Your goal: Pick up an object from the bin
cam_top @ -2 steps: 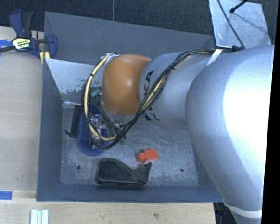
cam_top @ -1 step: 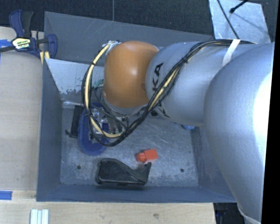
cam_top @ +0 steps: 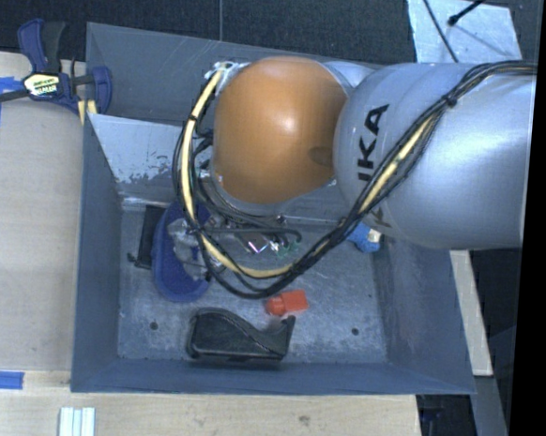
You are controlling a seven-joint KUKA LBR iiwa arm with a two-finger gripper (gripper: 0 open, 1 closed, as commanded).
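Note:
My gripper sits under the orange cover, low over the left half of the bin floor. Its lower end overlaps a rounded blue plastic thing, which is partly hidden by it. A thin black strip lies just left of the blue thing, against the bin's left wall. A small orange-red block rests on the floor to the gripper's lower right. A flat black wedge-shaped thing lies along the front wall.
A small blue and white piece peeks out under the arm near the right wall. The arm and its cables cover the back half of the bin. Bare floor shows at the right front.

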